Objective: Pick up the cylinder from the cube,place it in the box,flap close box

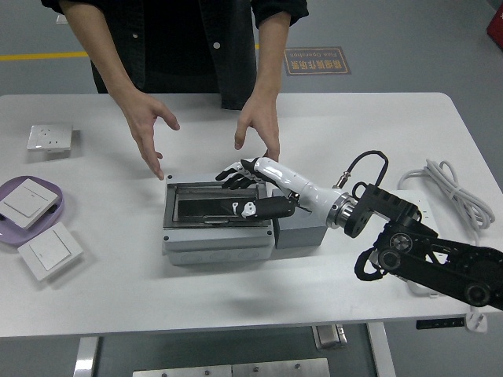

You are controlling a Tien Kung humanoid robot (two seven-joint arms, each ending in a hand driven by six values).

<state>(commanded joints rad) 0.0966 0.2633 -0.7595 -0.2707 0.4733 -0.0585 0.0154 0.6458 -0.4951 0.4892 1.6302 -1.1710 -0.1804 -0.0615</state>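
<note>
My right hand (250, 188), fingers spread and grasping nothing, presses the lid (211, 206) flat on the box (216, 239); closing looks nearly done.

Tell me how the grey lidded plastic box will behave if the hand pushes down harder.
The grey plastic box looks rigid with a broad flat base, so it probably won't tip. On the smooth white table it might slide. The right hand presses its clear lid flat.

Cube (302, 229) top hidden under the right hand (253, 188); person (196, 47) cut off above the chest.
</note>
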